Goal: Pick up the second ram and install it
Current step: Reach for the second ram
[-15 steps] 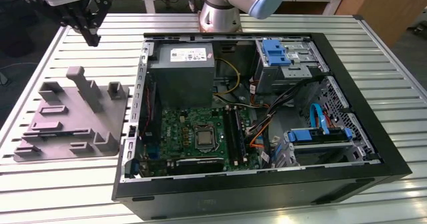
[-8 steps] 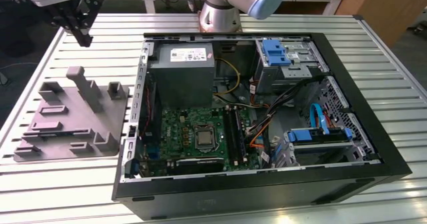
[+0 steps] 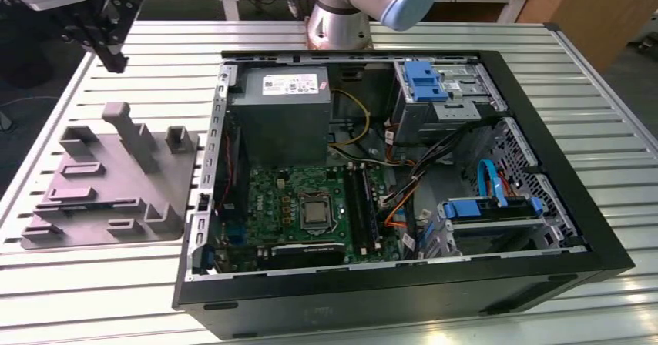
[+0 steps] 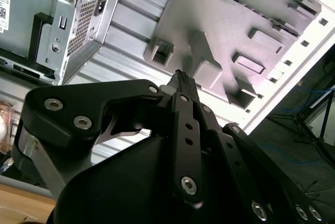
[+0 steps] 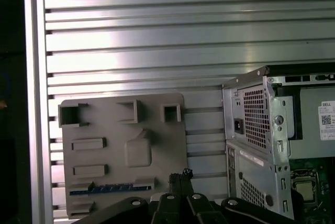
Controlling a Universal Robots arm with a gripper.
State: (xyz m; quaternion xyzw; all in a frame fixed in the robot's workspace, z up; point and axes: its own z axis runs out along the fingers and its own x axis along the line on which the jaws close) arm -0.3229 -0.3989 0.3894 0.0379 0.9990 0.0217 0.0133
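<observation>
Second ram (image 5: 112, 188), a long thin dark blue-green memory stick, sits edge-up in a slot of the grey plastic fixture tray (image 5: 157, 145) in the first wrist view, untouched. Risk (my read): the stick is thin and seated, so a skewed or off-centre pinch could tilt or jam it, and the jaws must part first or they'd strike its top edge. Toward the exterior view's right, the open black computer case (image 3: 411, 291) holds a green motherboard (image 3: 298, 191) with orange cables (image 3: 396, 206) just beside the black slot rails (image 3: 358, 199), a snag hazard when seating. Black gripper (image 3: 113, 56) hangs high beyond the tray's far corner, fingers down, pressed together, gripping nothing, well apart from the ram. The grey arm base (image 3: 344, 10) stands behind the case.
</observation>
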